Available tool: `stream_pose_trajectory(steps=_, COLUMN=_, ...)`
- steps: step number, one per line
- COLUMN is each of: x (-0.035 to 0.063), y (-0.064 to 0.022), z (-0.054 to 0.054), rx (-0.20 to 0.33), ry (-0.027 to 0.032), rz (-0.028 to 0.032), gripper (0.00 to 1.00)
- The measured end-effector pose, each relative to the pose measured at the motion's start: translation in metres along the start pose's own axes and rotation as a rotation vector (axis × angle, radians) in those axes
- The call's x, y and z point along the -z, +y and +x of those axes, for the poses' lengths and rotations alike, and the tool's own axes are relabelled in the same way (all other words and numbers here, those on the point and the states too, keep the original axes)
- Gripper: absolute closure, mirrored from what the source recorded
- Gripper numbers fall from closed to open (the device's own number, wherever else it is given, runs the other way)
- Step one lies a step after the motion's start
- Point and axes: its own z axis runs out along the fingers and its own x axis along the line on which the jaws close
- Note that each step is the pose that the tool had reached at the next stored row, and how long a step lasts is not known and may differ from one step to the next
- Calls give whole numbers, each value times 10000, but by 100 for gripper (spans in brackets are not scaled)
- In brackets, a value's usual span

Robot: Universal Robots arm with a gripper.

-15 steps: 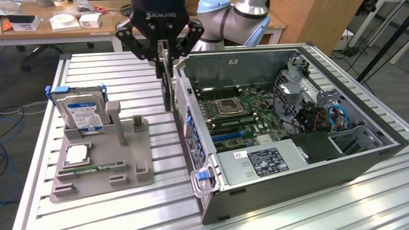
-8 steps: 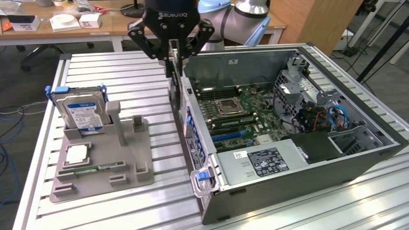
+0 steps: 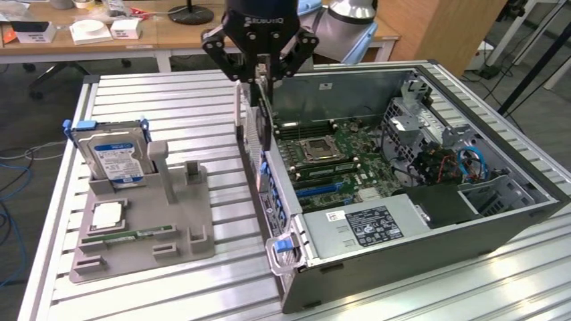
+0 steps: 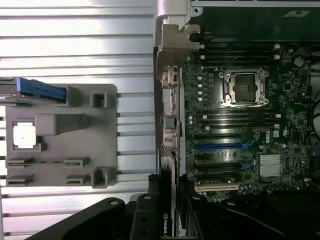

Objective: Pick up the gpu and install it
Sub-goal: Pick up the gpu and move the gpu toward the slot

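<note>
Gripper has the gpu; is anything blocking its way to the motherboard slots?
Nothing visible lies on the blue slots. The gpu, held by the gripper, hangs on edge at the case wall beside them.

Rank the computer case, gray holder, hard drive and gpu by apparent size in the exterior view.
1. computer case
2. gray holder
3. hard drive
The gpu, held edge-on in the gripper, shows mostly as a thin strip, so I would not rank it against the hard drive.
</note>
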Motion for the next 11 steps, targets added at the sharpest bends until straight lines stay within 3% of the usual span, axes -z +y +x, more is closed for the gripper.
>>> stream_pose_trajectory(steps=11, x=-14, y=19, z=-352, rx=0, ry=4, rz=1, gripper=74)
